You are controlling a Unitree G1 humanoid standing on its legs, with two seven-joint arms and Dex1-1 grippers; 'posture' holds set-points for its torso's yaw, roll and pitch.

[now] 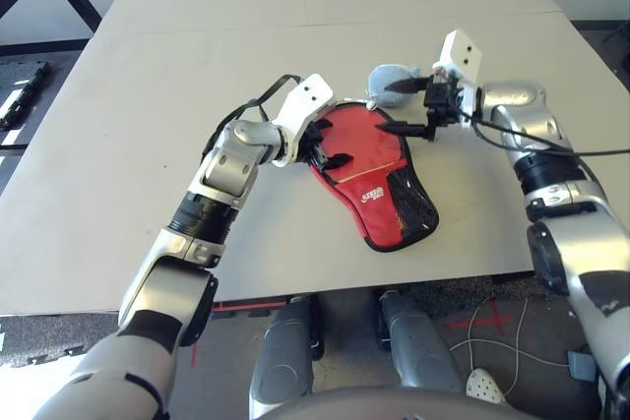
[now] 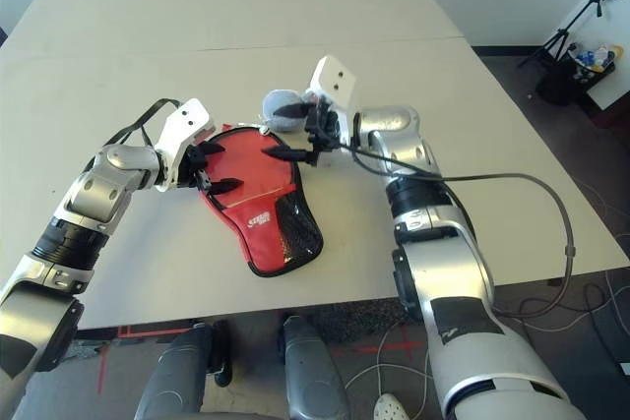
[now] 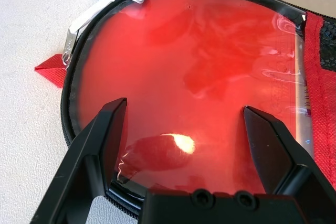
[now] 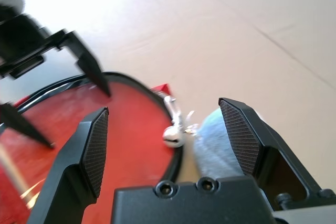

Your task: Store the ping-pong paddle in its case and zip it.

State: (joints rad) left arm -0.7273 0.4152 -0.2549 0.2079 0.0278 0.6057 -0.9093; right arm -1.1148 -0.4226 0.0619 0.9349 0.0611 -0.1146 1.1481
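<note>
The red fabric case [image 1: 379, 189] lies flat on the table, its black mesh pocket [image 1: 411, 206] and white logo toward me. Black zipper edging [image 3: 68, 108] rings its glossy red round part [image 3: 199, 61]. The ping-pong paddle is hidden. My left gripper [image 1: 328, 150] hovers open just over the round part's left side, fingers apart in the left wrist view [image 3: 184, 111]. My right gripper [image 4: 163, 111] is open at the case's far edge, by the silver zipper pull [image 4: 173, 132] and the light blue plush toy. Neither holds anything.
The pale table [image 1: 148, 125] stretches far back and to both sides. The case's narrow end lies close to the table's front edge [image 1: 463, 277]. A small red tab [image 3: 50, 69] sticks out beside the zipper. Cables lie on the floor at front right.
</note>
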